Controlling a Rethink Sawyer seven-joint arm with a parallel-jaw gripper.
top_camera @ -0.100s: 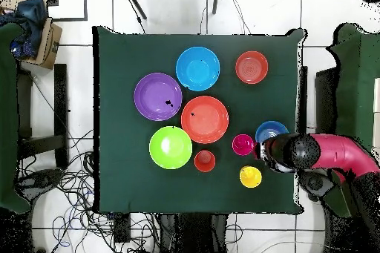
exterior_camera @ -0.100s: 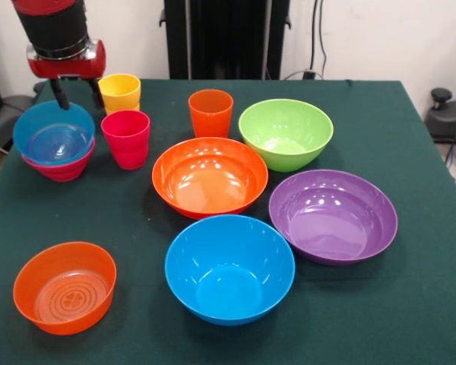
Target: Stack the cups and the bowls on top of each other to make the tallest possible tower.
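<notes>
Gripper [exterior_camera @ -0.100s: 76, 96]: two dark fingers stood spread apart and empty above the far rim of the translucent blue bowl [exterior_camera @ -0.100s: 54, 134].
Tower: directly under the gripper, that blue bowl sat nested in the small magenta bowl [exterior_camera @ -0.100s: 63, 169], both glossy plastic.
Cups: ridged yellow cup [exterior_camera @ -0.100s: 120, 92] just beside the gripper; red-pink cup [exterior_camera @ -0.100s: 126, 138] near it; orange cup [exterior_camera @ -0.100s: 210, 112] farther off.
Bowls: large orange [exterior_camera @ -0.100s: 210, 176], lime green [exterior_camera @ -0.100s: 286, 133], purple [exterior_camera @ -0.100s: 333, 215], blue [exterior_camera @ -0.100s: 229, 268] and translucent orange [exterior_camera @ -0.100s: 64, 287] lay separately, well away.
Table [exterior_camera @ -0.100s: 410, 304]: dark green cloth.
Writing: none readable.
</notes>
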